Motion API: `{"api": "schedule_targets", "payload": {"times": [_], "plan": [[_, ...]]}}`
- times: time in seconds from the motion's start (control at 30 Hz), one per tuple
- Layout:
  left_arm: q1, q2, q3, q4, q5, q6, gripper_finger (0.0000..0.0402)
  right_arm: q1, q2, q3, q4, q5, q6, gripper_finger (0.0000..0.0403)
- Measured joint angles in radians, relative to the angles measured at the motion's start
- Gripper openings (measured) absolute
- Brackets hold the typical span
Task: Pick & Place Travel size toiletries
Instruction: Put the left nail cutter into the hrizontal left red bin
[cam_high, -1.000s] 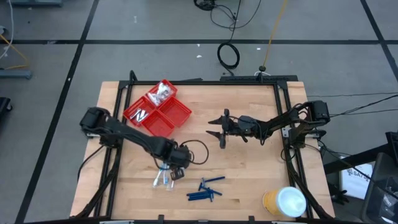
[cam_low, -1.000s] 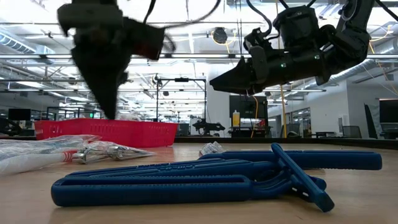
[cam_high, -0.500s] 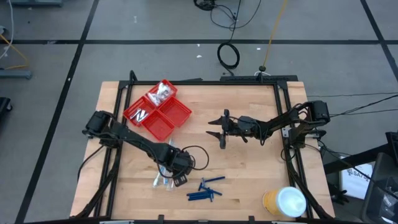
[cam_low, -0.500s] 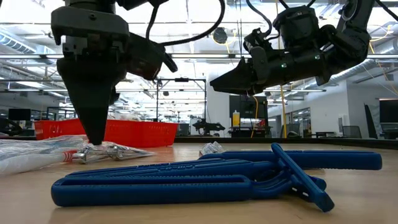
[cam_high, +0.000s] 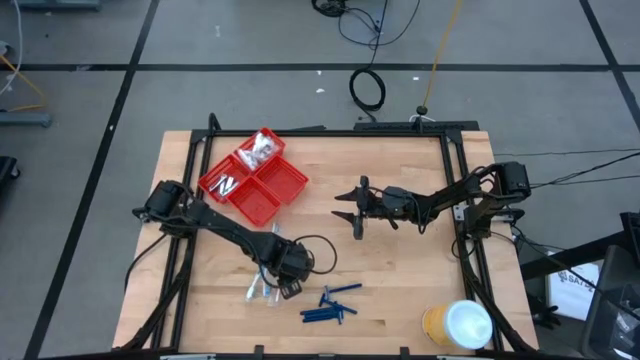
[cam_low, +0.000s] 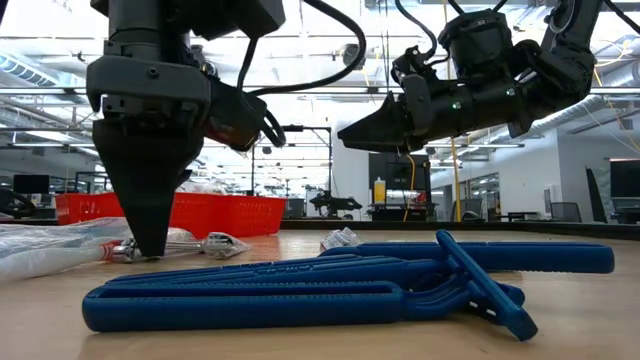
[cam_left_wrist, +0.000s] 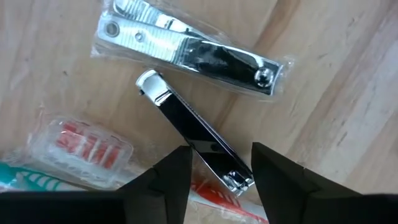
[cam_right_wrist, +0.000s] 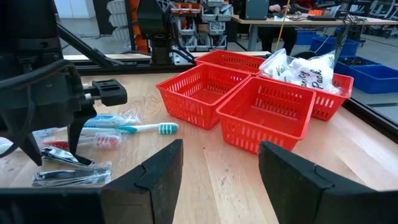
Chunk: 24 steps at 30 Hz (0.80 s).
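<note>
Straddling the bare nail clipper on the counter, your left hand stands unclenched. It's stiff, slick metal; pinch its narrow sides mid-length. Right hand waits released.

The clippers are placed left of the stick-like pieces, and the tray is set behind them.

- Wooden table carries it all.
- Bare nail clipper lies on the wood between the left gripper's parted fingers.
- Bagged clipper just beyond it.
- Wrapped toothbrushes alongside.
- Blue stick pieces just beside that gripper.
- Red tray and yellow tub well apart from it.
</note>
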<state>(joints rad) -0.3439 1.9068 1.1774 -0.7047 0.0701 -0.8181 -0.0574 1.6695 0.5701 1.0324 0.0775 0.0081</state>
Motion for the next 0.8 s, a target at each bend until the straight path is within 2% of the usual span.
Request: {"api": "schedule_targets", "payload": {"times": [0.23, 0.47, 0.67, 0.8], "plan": [[0.032, 0.002, -0.002, -0.021, -0.077, -0.079, 0.0117, 0.000, 0.000, 0.000, -0.001, 0.000, 0.000, 0.0196], [0.048, 0.002, -0.002, -0.022, -0.083, -0.058, 0.0026, 0.000, 0.000, 0.000, -0.007, 0.000, 0.011, 0.0196], [0.048, -0.023, -0.007, -0.028, -0.107, 0.078, 0.0029, 0.000, 0.000, 0.000, -0.011, 0.000, 0.011, 0.0196], [0.038, -0.134, -0.009, -0.043, -0.249, 0.099, 0.0022, 0.000, 0.000, 0.000, -0.020, 0.000, 0.011, 0.0196]]}}
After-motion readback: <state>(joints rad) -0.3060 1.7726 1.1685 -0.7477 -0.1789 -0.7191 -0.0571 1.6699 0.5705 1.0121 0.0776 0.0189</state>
